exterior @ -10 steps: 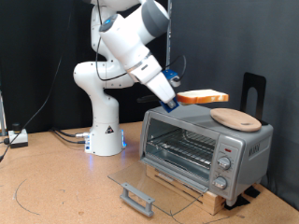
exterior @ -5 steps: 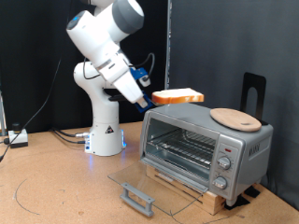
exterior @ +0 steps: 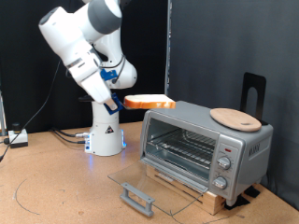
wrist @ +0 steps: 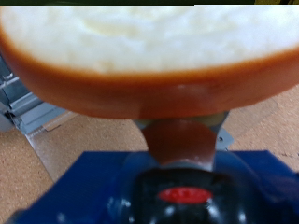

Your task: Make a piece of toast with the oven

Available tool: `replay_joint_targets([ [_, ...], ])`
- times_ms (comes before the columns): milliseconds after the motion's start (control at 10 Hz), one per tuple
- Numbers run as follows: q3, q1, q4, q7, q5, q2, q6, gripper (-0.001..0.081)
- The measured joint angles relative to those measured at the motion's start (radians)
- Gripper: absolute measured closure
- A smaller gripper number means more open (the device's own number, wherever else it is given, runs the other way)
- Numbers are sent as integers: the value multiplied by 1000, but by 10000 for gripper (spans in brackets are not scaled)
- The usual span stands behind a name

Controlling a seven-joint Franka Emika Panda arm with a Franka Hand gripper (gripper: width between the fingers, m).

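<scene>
The fingers (exterior: 120,101), clenched on a spatula bearing the toast (exterior: 148,102), have carried it from above the oven (exterior: 206,140) roof toward the exterior view's left.

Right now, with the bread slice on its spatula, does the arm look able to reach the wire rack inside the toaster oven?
Probably yes. The toaster oven has its glass door dropped flat, leaving the wire rack exposed. The gripper holds the bread slice in the air on a spatula at the exterior view's left of the oven, and nothing stands between them.
</scene>
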Motion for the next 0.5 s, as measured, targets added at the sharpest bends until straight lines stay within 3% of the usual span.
replay_joint_targets([
  [200, -39, -19, 49, -12, -8, 48, -57, 389],
  [500, -31, -11, 33, -94, -5, 47, -50, 389],
])
